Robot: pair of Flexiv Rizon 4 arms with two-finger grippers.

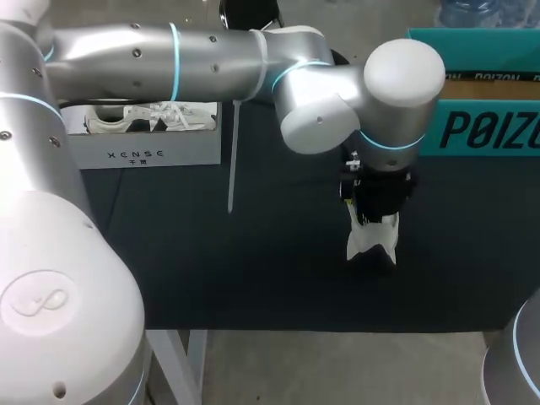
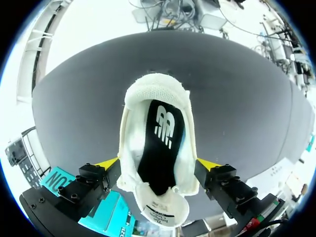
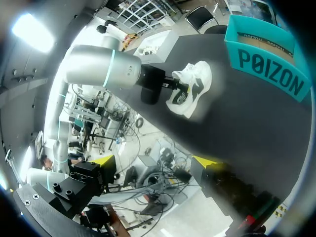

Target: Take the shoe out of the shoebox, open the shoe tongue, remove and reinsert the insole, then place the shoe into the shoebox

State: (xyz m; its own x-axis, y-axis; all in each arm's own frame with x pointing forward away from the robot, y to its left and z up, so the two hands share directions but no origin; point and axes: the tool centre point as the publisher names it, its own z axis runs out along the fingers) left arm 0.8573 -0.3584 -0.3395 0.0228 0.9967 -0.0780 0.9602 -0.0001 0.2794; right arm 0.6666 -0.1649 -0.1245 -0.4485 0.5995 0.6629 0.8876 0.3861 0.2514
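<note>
A white shoe [image 1: 369,242] rests on the dark table, below my left gripper [image 1: 377,213]. In the left wrist view the shoe [image 2: 133,148] lies between the spread yellow fingertips [image 2: 109,162], its mouth facing the camera. A black insole [image 2: 160,148] with a white logo lies inside it. The left gripper [image 2: 158,163] is open, with its tips beside the shoe's sides. The teal shoebox [image 1: 485,126] stands at the back right. My right gripper [image 3: 154,160] hangs open and empty off the table's near edge, looking at the shoe [image 3: 193,89] and the shoebox [image 3: 266,69].
A white box [image 1: 143,152] holding another white shoe [image 1: 148,116] stands at the back left. A thin white strap [image 1: 233,156] hangs from my left arm. Part of my right arm [image 1: 523,354] shows at the near right corner.
</note>
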